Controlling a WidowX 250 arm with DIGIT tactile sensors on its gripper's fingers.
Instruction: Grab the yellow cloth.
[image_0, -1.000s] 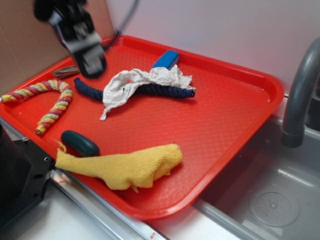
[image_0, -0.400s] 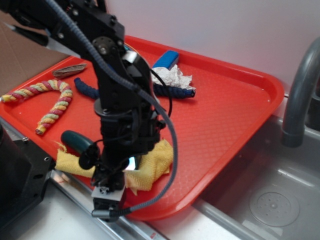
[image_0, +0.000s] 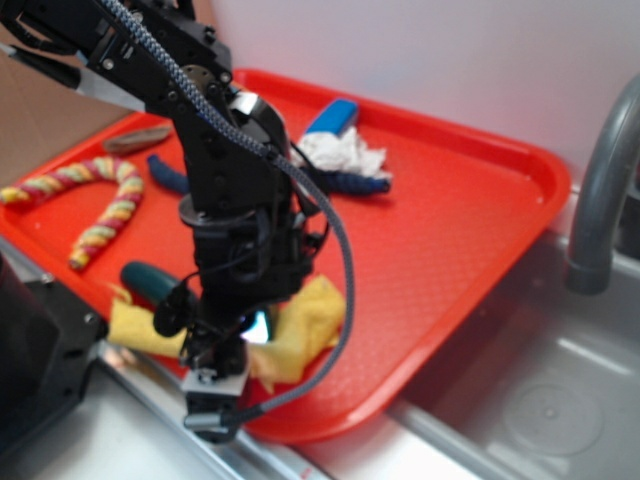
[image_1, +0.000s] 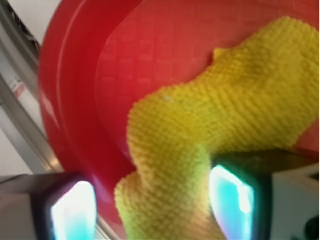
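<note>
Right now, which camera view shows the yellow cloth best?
The wrist view: the yellow cloth fills the frame, lying on the red tray between the jaws. In the exterior view the arm hides its middle; only the ends show.

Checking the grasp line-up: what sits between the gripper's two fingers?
In the wrist view, a fold of the yellow cloth fills the gap between the open gripper's fingers.

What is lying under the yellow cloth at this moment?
The yellow cloth lies on the red tray, near its rim, with a fold between the end effector fingers. A dark green object shows at its edge; whatever might lie beneath its middle is covered.
</note>
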